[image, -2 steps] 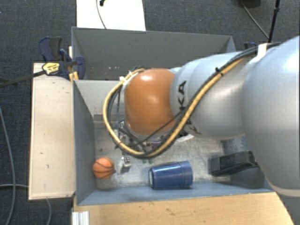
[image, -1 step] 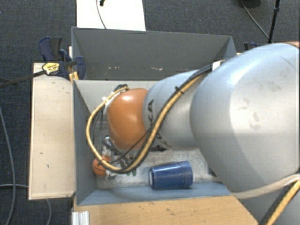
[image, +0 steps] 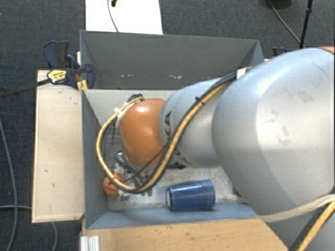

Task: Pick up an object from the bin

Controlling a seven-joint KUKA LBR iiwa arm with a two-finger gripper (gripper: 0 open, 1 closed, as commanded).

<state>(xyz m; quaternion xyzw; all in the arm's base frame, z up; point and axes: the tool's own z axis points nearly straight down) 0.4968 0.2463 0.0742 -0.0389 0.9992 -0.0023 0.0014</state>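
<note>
Grey metal bin (image: pixel 93 140) on dark carpet: in its 7 o'clock corner lies a small orange rounded thing (image: pixel 109 186). The hand (image: pixel 123 178) sits low just beside it, at its 2 o'clock. I cannot tell whether the hand is released or clenched. The arm's orange cover (image: pixel 140 132), ringed by looping cables (image: pixel 178 135), sits above it. A blue cylinder (image: pixel 191 195) lies on its side by the 6 o'clock wall.
</note>
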